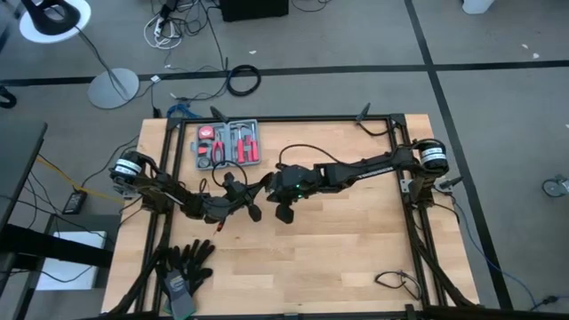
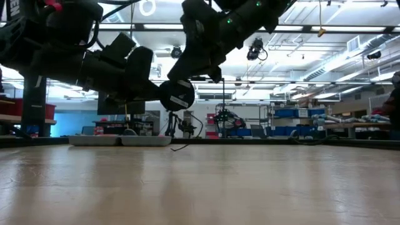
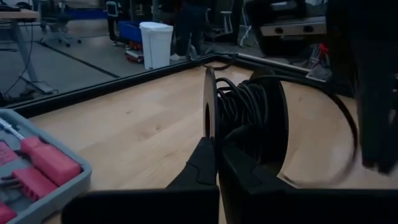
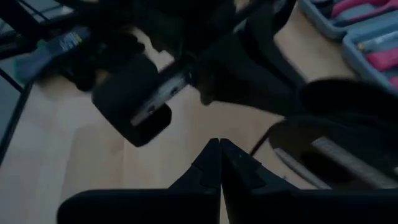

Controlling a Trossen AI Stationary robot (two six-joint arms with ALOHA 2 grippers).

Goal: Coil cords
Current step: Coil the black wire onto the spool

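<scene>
Black cord (image 3: 249,112) sits wound on a spool (image 3: 211,106), held off the surface (image 1: 338,258) near its middle by the left tool (image 3: 217,155), clamped on the spool's disc; the right tool (image 4: 221,152) hovers beside it, pinched closed and empty.

Tool case (image 1: 228,144) behind both arms; gloves (image 1: 185,265) near front-left edge.

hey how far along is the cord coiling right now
Mostly wound: many turns of the black cord sit on a round spool held above the table in the shut left gripper. The shut right gripper hovers close by. A loose tail curving off the spool remains to wind.
</scene>
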